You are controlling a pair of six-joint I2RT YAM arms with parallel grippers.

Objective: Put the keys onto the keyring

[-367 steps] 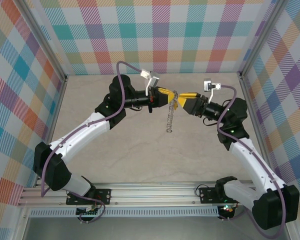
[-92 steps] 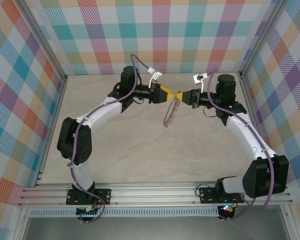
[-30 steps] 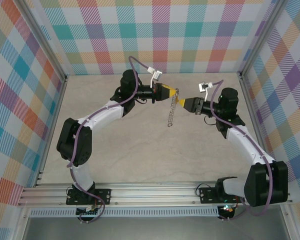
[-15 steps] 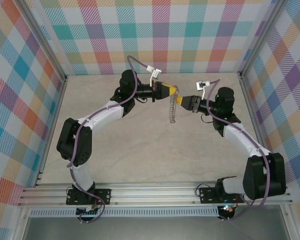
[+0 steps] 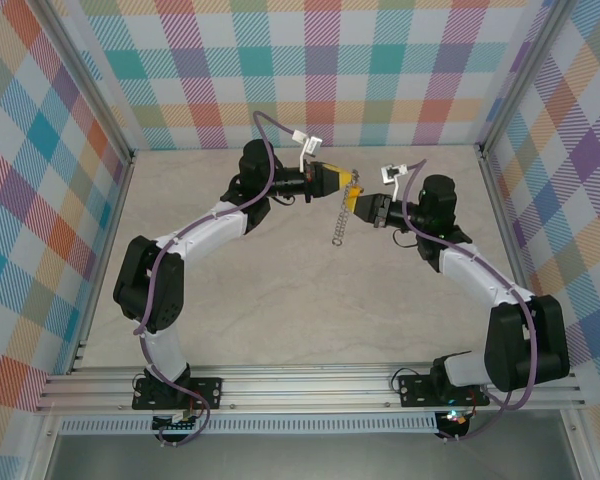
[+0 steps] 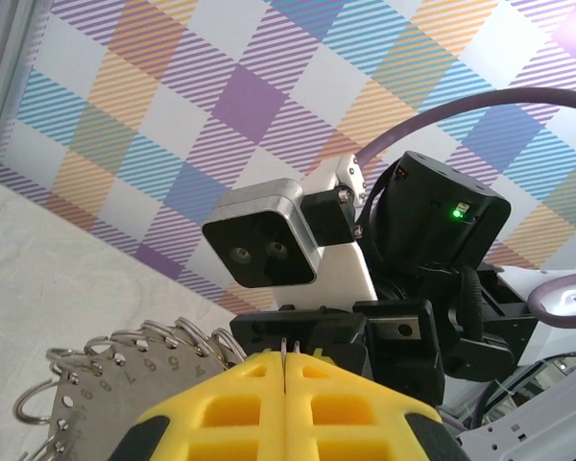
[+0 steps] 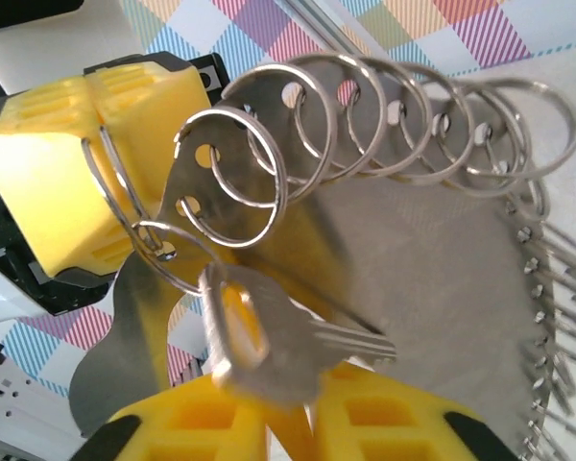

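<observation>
The keyring hangs edge-on like a chain above the table. In the right wrist view it is a flat grey plate fringed with silvery wire loops. My left gripper is shut on one wire loop, which sticks out between its yellow pads. My right gripper sits close against it from the right. A silvery key, blurred, lies across my right gripper's pad tips, its head at the loop held by the left pads. The right pads are nearly together. Whether they pinch the key is unclear.
Checkered walls enclose the beige table on three sides, and an aluminium rail runs along the near edge. The right wrist's camera housing looms just beyond the left pads. Both arms are raised mid-table at the back.
My right gripper has moved left, up to the left gripper, and its jaws have narrowed. The hanging keyring has swung a little. The left arm has moved too.
</observation>
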